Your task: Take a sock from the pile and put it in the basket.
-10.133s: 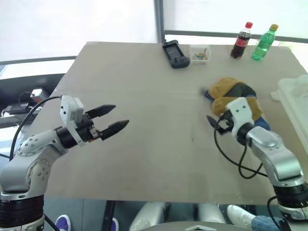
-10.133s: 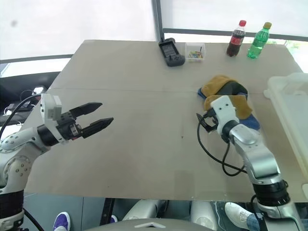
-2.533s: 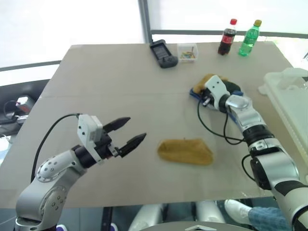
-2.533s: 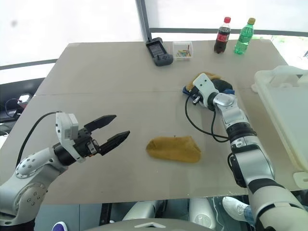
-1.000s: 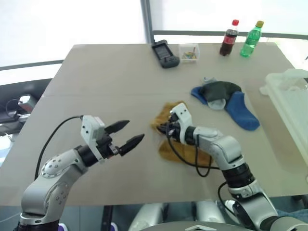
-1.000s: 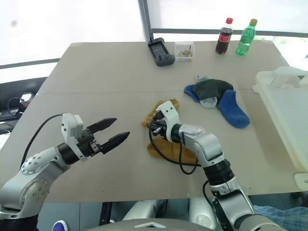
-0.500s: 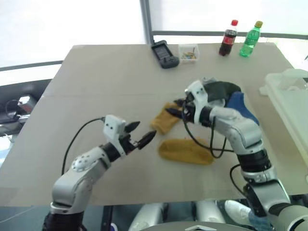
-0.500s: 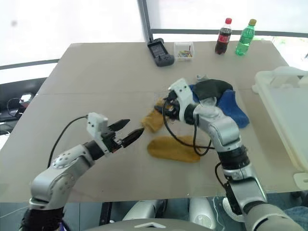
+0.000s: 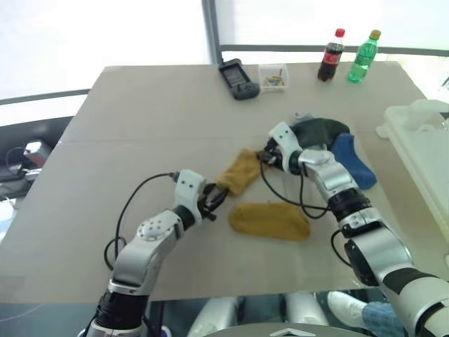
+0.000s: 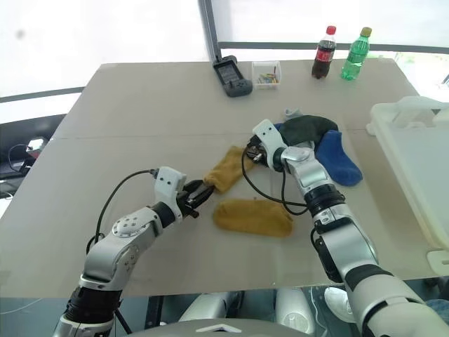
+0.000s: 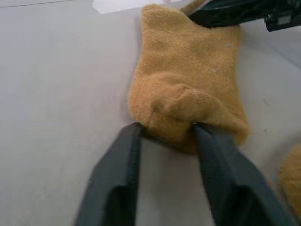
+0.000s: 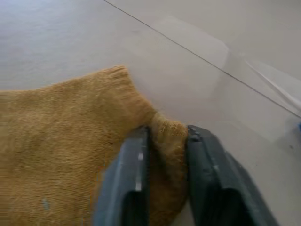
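A mustard sock (image 9: 238, 170) is stretched just over the table between my two grippers. My left gripper (image 9: 216, 199) is shut on its near end, and the left wrist view shows the bunched fabric (image 11: 188, 89) pinched at my left gripper (image 11: 167, 128). My right gripper (image 9: 265, 157) is shut on the far corner, seen close in the right wrist view at my right gripper (image 12: 167, 134). The pile (image 9: 326, 137) of dark grey-green, blue and pale grey socks lies just behind the right gripper. The whitish basket (image 9: 421, 133) stands at the table's right edge.
A second mustard sock (image 9: 270, 220) lies flat on the table below the held one. At the back stand a dark handset (image 9: 238, 71), a small clear box (image 9: 273, 76), a cola bottle (image 9: 331, 48) and a green bottle (image 9: 365, 48). A black cable (image 9: 295, 200) loops from the right wrist.
My right gripper moved to the mustard sock's far corner and shut on it. My left gripper came in from the left and shut on the sock's near end.
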Tool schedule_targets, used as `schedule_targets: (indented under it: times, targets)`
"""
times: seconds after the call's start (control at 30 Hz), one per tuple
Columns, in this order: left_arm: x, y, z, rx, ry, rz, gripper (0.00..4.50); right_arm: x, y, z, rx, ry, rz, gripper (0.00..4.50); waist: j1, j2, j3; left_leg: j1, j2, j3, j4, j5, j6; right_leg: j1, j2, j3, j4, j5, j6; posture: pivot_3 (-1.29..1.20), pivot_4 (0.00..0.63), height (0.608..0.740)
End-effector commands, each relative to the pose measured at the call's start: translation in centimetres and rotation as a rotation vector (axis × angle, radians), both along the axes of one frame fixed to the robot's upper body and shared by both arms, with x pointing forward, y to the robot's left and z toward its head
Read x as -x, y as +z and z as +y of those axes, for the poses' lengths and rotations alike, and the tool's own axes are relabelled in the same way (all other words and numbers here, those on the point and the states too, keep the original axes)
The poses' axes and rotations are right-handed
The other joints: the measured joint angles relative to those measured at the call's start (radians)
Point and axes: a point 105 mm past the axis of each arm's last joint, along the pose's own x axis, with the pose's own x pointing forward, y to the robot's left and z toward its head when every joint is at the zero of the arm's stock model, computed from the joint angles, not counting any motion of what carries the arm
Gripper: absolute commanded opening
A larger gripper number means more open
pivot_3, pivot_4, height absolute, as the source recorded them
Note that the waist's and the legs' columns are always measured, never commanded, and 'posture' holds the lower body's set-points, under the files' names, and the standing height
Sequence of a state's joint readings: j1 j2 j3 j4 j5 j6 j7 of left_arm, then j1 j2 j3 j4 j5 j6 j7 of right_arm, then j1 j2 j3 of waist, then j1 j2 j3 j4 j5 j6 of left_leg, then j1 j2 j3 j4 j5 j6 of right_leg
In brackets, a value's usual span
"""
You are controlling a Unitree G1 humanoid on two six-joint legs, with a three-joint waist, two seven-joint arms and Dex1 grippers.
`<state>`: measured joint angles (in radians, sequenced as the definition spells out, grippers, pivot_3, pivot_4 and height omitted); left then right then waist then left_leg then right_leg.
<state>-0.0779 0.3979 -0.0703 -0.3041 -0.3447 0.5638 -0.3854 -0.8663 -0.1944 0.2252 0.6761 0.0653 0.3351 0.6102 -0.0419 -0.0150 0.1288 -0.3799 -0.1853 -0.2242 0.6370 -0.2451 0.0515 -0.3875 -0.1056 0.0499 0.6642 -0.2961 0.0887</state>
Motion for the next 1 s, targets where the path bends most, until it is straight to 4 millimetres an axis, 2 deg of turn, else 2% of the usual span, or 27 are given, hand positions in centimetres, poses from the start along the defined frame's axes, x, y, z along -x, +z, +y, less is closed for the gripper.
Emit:
schedule_targets:
  times: [0.03,0.27,0.5,0.67,0.8,1.0]
  targets:
    - [0.0,0.3,-0.4,0.009,-0.037,-0.017,0.05,-0.1,1.2,-0.7,-0.023,-0.009,-0.045,0.00,0.002,0.000,0.000,0.000,0.000,0.000,0.000,0.000,0.000,0.000,0.000,0.000,0.000,0.000,0.000,0.00,0.150,0.740]
    - [-0.9,2.1,0.9,0.051,-0.070,-0.069,0.02,1.2,4.2,-2.9,-0.131,-0.065,-0.093,0.00,0.002,0.000,0.000,-0.002,0.000,-0.001,0.001,0.000,0.000,-0.001,0.000,-0.001,-0.001,0.000,0.000,0.00,0.150,0.740]
    - [-0.1,4.8,0.6,0.144,-0.243,-0.114,0.02,5.1,6.9,-4.9,-0.267,-0.131,-0.072,0.00,0.002,0.000,0.000,-0.003,0.000,-0.002,0.000,0.000,0.000,-0.001,-0.001,-0.001,-0.001,0.000,0.000,0.00,0.150,0.740]
    - [0.7,6.5,0.2,0.228,-0.366,-0.087,0.02,8.3,7.2,-5.9,-0.314,-0.178,-0.041,0.00,0.007,0.000,0.000,-0.003,0.000,-0.003,0.000,0.000,0.000,-0.001,-0.001,-0.002,-0.001,0.000,0.000,0.00,0.150,0.740]
    - [2.0,7.0,0.0,0.254,-0.489,-0.022,0.02,11.5,7.7,-6.1,-0.385,-0.196,-0.014,0.00,0.008,0.000,0.000,-0.003,0.000,-0.002,0.000,0.000,0.000,-0.001,-0.001,-0.002,-0.001,0.000,0.000,0.00,0.150,0.740]
    - [2.4,6.6,0.3,0.198,-0.594,0.047,0.02,15.1,6.0,-6.8,-0.394,-0.278,0.030,0.00,0.014,0.000,0.000,-0.003,0.000,-0.002,-0.001,0.000,0.000,-0.002,-0.001,-0.001,-0.001,0.000,0.000,0.00,0.150,0.740]
